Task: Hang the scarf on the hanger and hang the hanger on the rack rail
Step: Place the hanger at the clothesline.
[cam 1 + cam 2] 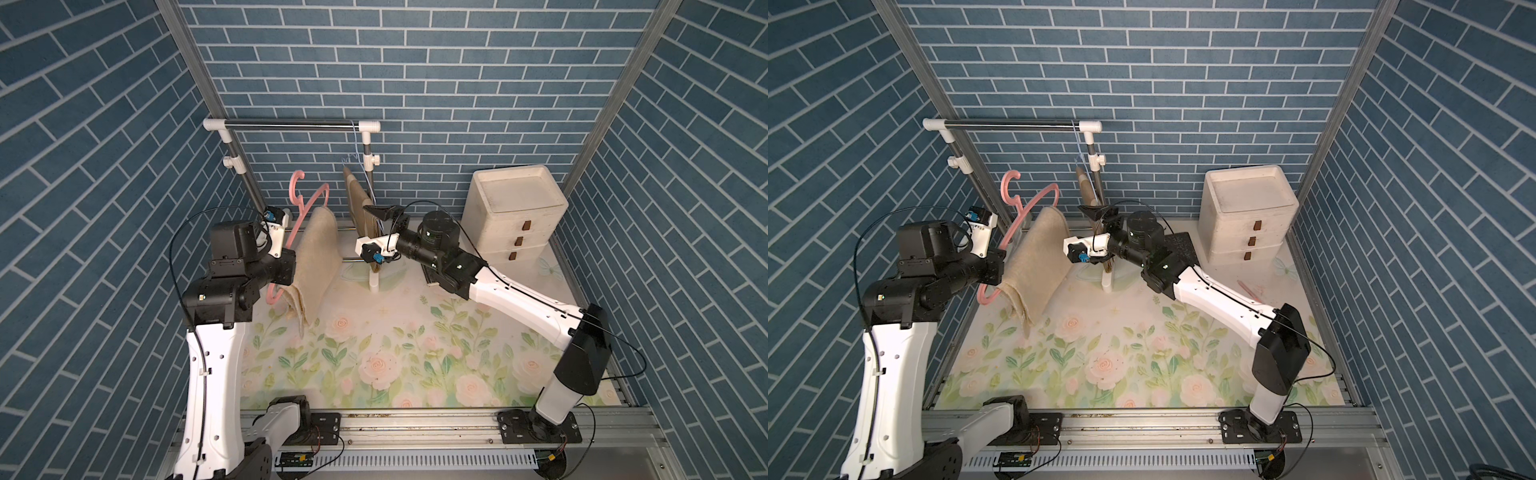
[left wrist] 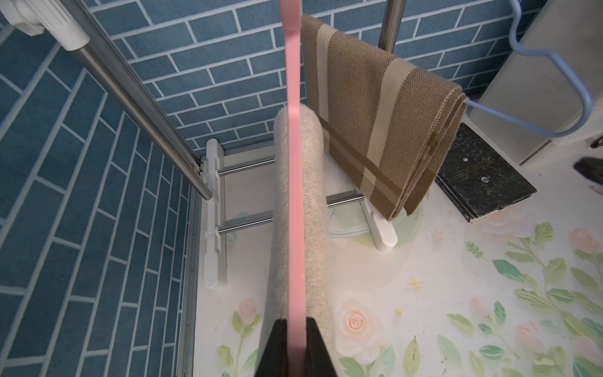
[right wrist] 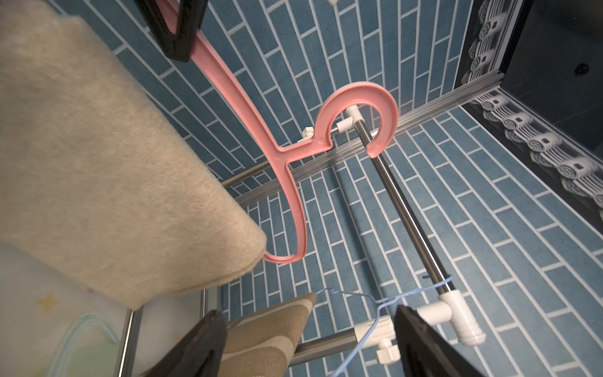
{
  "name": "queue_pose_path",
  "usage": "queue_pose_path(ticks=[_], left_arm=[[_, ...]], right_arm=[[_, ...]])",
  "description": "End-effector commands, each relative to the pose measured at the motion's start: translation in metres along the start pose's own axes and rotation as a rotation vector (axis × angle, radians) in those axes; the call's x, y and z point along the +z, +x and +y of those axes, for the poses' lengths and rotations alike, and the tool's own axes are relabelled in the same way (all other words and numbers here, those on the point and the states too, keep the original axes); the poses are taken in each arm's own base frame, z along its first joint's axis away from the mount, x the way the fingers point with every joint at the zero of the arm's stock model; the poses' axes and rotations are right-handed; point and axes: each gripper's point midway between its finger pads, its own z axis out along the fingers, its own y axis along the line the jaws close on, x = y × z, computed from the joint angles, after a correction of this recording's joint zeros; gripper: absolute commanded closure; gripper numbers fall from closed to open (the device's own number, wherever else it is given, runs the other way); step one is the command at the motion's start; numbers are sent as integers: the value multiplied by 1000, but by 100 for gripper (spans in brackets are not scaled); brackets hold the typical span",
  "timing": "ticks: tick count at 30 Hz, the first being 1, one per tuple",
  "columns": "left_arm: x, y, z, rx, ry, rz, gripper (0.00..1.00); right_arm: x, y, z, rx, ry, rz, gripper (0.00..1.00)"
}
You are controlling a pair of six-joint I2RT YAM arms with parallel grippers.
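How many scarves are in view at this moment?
2. A beige scarf draped over the pink hanger clamped in the left gripper; a brown striped scarf on the blue hanger hanging from the rail. Others could be hidden in the drawers.

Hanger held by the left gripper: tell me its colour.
The hanger is pink; the right wrist view shows it best.

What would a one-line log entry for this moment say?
left gripper: shut on pink hanger | cream scarf: draped over pink hanger | right gripper: open, empty | pink hanger: not yet on rail
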Motion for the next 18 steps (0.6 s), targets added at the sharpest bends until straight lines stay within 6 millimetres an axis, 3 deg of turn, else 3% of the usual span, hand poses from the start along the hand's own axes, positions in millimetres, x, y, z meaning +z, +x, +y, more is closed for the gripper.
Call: queue_pose_path(ticks=[1,9,13,18], left_arm=[[-3,-54,7,-13,-9,-167,100],[19,-117,18,-5,11,-239,100],[43,-130,24,-8,13,-206,100],[59,-147,28,9,22,-210,100]], right_arm=[[-37,-13,-39,200,131,2,11],[-99,18,-6,350,127,173,3],[-118,31,7,399,131,242,2],[-130,36,11,445,155,264,2]])
